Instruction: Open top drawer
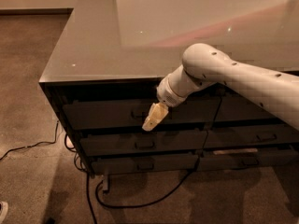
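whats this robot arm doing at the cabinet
A robot arm reaches down over the edge of the cabinet. Its gripper is at the front of the top drawer, beside the central handle. The drawer looks shut, not yet pulled out.
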`<state>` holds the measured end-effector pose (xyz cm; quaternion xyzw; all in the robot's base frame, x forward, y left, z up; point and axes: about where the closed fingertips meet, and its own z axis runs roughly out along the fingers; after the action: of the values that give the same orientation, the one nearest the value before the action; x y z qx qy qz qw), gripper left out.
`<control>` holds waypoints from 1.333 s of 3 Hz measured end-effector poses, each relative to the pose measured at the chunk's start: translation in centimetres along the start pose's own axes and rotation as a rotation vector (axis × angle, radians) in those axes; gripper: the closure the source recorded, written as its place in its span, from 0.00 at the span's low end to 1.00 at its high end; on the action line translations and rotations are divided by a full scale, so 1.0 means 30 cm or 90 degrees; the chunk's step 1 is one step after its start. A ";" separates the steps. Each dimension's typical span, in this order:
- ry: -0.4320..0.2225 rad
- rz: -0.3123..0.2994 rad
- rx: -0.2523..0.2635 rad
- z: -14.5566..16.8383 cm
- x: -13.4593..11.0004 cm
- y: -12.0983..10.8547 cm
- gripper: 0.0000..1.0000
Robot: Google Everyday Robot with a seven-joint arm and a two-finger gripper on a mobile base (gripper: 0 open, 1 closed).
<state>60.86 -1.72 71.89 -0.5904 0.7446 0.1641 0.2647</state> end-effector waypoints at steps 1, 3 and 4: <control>0.020 0.006 0.003 0.058 0.035 -0.015 0.00; 0.058 0.044 0.033 0.117 0.128 -0.063 0.00; 0.075 0.060 0.036 0.140 0.164 -0.077 0.14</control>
<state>63.14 -3.86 65.77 -0.5558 0.7899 0.1203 0.2294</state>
